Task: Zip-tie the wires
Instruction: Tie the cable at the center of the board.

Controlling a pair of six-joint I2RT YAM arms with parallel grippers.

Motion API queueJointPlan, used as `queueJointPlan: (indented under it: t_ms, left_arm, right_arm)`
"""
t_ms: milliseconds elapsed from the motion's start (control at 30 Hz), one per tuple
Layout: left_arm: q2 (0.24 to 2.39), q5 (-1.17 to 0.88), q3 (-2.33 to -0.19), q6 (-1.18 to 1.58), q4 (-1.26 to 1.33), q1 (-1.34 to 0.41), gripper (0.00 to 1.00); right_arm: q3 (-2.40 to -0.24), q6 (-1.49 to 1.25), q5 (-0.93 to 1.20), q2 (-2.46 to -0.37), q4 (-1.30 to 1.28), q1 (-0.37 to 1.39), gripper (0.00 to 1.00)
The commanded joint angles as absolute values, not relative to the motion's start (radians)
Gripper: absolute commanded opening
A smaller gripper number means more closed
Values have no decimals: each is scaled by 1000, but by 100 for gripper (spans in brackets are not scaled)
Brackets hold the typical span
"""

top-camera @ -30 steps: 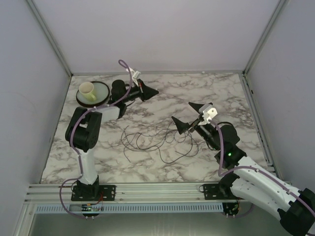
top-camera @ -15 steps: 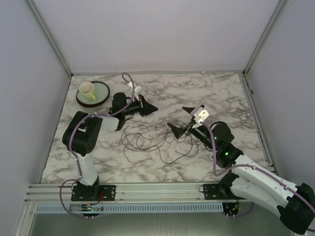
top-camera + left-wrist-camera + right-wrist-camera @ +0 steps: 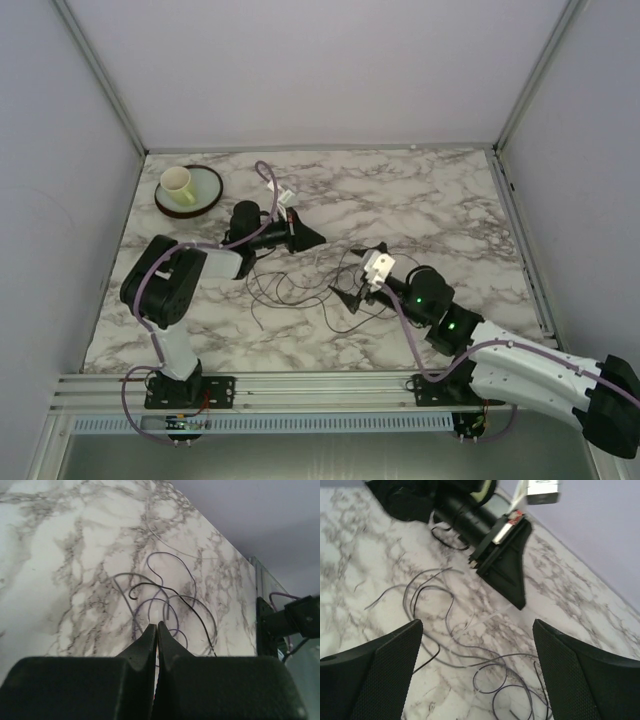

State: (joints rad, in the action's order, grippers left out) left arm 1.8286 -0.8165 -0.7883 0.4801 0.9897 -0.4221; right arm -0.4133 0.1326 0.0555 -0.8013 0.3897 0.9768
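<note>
Two robot arms worked over a white, grey-veined marble tabletop point(image 3: 450, 200), where a loose tangle of hair-thin, dark grey-black wires point(image 3: 300, 285) lay sprawled in open loops. The black left claw point(image 3: 318, 238) hung with its two fingers pressed flat together, holding nothing that could be seen, and the nearest loops lay just ahead of and below its tips in the left wrist view. The black right claw point(image 3: 358, 272) was spread wide and empty, and the wires lay on the table beneath the gap between its fingers, running on toward the left claw opposite. A thin pale strip point(image 3: 485, 619), possibly the zip tie though too slight to tell, lay among the strands between the two claws. A cream cup point(image 3: 178, 183) on a round dark-rimmed plate point(image 3: 205, 195) stood well behind the left claw, clear of the work. The step in hand appeared to be gathering the strands. Doing it well would likely mean lowering the wide right claw where several loops crossed, closing right at the tabletop so the fine wire could not slip under the pads, and opening the left claw before it reached in.
</note>
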Motion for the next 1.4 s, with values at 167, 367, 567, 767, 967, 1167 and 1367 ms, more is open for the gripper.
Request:
queueJointPlan:
  t_ms: [167,367,567,767,967,1167,1367]
  left_arm:
    - [1871,-908,-812,479,1018,-433,0]
    - [1891,-926,-824,469,993,-444,0]
    - [1907,-922,-815,466,997,-449,0]
    - [1928,-902,-813,483,1016,-449,0]
    - [1945,-884,-802,499,1029,-449,0]
    - [1950,-861,-763,504,1052,-449,0]
    - [1982,-852,-758,530,1089,-448,0]
  right_arm:
    - [-392,325,3,-870,302,1207,74]
    - [-382,443,53,-952,259,1249,73]
    - [-355,477,70,-1101,337,1236,80]
    - [-362,446,72,-1274,469,1179,82]
    - [-407,472,62,-1399,511,1106,82]
    - [-430,489,58,-1473,555,1015,81]
    - [-461,493,42,-1549,616,943,78]
